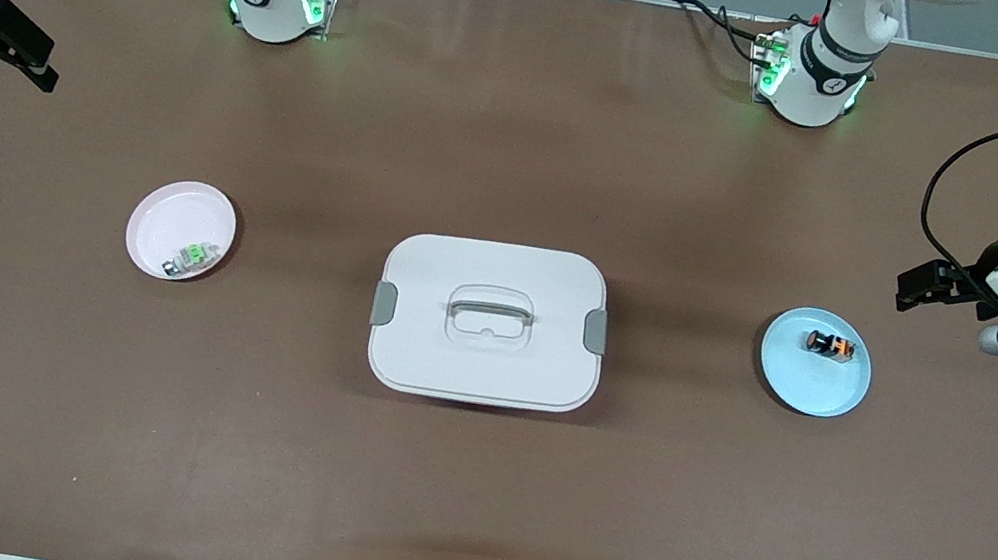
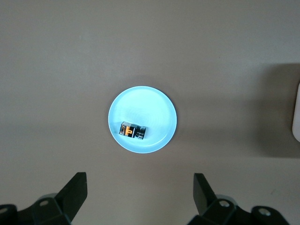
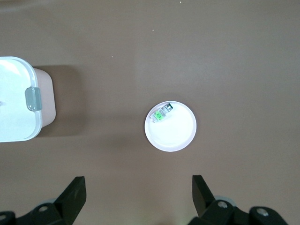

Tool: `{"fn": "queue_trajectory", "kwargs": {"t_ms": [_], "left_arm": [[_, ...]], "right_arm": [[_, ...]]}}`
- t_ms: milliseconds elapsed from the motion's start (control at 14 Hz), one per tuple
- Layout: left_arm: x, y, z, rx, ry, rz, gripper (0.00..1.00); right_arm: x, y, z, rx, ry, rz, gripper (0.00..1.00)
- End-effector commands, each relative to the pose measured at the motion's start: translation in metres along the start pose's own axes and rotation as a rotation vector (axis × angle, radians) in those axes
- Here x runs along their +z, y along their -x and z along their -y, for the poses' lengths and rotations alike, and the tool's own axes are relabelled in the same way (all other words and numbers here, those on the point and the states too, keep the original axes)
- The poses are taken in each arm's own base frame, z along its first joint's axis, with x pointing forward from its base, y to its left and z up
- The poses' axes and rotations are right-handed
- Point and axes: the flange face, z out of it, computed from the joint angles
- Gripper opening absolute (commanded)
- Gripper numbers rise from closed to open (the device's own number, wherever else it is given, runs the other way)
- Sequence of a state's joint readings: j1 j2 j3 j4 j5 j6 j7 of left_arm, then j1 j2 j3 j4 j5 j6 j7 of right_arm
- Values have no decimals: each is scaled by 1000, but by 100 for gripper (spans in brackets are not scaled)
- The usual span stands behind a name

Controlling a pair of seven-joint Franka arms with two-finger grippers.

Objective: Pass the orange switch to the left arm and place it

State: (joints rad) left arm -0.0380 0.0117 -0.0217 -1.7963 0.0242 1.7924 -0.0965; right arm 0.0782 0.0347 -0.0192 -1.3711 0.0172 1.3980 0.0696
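Note:
The orange switch (image 1: 829, 344) lies in a small blue dish (image 1: 811, 383) toward the left arm's end of the table; in the left wrist view the orange switch (image 2: 133, 131) and the blue dish (image 2: 145, 105) show below the camera. My left gripper (image 1: 908, 288) hangs open and empty over bare table beside that dish, its left gripper (image 2: 139, 187) jaws wide apart. The white box (image 1: 489, 321) stands in the middle of the table. My right gripper (image 1: 48, 68) is open and empty over the right arm's end of the table; the right gripper (image 3: 138, 190) holds nothing.
A pink dish (image 1: 184, 212) with a pale green-topped switch (image 1: 191, 257) sits between the box and the right arm's end; the pink dish (image 3: 176, 133), the switch (image 3: 161, 113) and the box (image 3: 14, 98) show in the right wrist view. The box's edge (image 2: 296, 112) shows in the left wrist view.

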Motion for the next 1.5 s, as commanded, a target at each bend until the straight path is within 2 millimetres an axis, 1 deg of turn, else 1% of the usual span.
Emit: {"fn": "queue_trajectory", "kwargs": {"t_ms": [0,143,286,429,500,643,714,786,857,929,1071,1214,1429], "left_arm": [[-9,4,5,11,19,3,100],[-12,6,7,8,19,0,100],[-21,12,8,8,18,-17,100],[-37,28,8,9,19,-40,100],[-48,40,9,9,20,-60,100],[-69,61,11,29,18,-63,100],[-79,66,12,39,15,-50,100],[-93,68,14,40,17,-53,100],[-103,66,15,40,18,-60,100],[-104,63,15,38,18,-63,100],[-103,52,14,32,19,-62,100],[-97,43,8,33,20,-40,100],[-98,42,11,28,18,-39,100]], "right_arm": [[-5,1,6,-3,-6,-4,100],[-5,3,7,-4,-10,4,100],[-5,6,5,-2,-7,22,100],[-4,5,5,-1,-8,25,100],[-2,4,3,4,-8,27,100],[-2,3,-5,27,-8,26,100],[-2,3,-6,25,-4,23,100],[-2,2,-7,25,-1,21,100],[-2,3,-5,32,1,21,100],[-2,2,-6,32,7,21,100],[-2,2,-9,27,0,19,100],[-3,2,-10,27,5,16,100],[-3,2,-14,35,6,16,100]]}}
